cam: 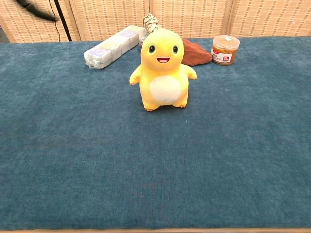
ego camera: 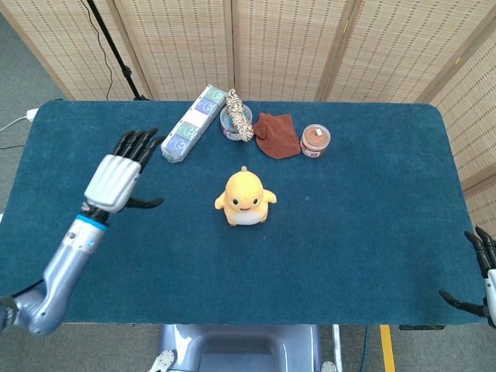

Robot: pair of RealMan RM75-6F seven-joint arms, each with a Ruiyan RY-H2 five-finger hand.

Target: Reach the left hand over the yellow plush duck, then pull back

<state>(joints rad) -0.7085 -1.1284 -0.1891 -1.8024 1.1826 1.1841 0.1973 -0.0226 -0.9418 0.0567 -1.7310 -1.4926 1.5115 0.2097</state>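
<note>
Now on the pull-back: left robot hand (ego camera: 116,177) open, empty, well left of the yellow plush duck (ego camera: 244,198).
I need only finish retracting; right robot hand (ego camera: 482,267) sits open at the counter (ego camera: 364,232) edge.

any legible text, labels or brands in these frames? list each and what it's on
None can be read.
Long wrapped pack: green and blue round labels, print too small to read.
Small jar: red and white label, lettering blurred.
Yellow plush duck: no text on it.
Left hand: no marking visible.
</note>
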